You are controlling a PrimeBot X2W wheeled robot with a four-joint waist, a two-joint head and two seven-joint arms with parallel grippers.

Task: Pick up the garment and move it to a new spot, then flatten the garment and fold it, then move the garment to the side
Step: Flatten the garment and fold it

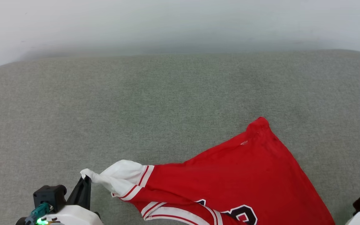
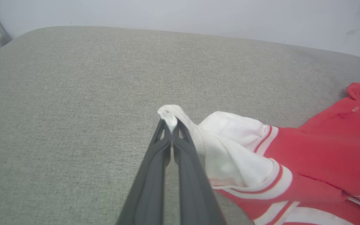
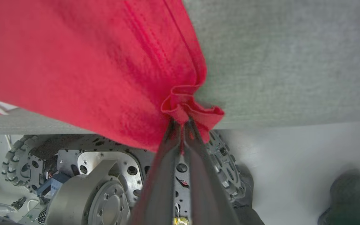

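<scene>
Your left gripper (image 1: pixel 86 179) is nearest, at the near left. Its jaws are pressed together on the twisted tip of the white sleeve (image 1: pixel 122 178). In your left wrist view a small tuft of white cloth pokes out past the pinched fingertips (image 2: pixel 164 131), just above the grey cushion (image 1: pixel 167 103).

Right of that grip, the sleeve's red and white striped trim leads into the garment (image 1: pixel 230 175). The garment lies spread on the near right part of the cushion. Its red body widens toward the right and rises to a bunched red corner (image 1: pixel 258 123) pointing far. A black, white-outlined print (image 1: pixel 242 214) shows partly at the near edge.

At the near right, your right gripper (image 3: pixel 181 120) has its jaws closed on a gathered fold of the red hem. It holds that fold at the cushion's near edge, where the cloth hangs over. Below it is your wheeled base (image 3: pixel 105 175).
</scene>
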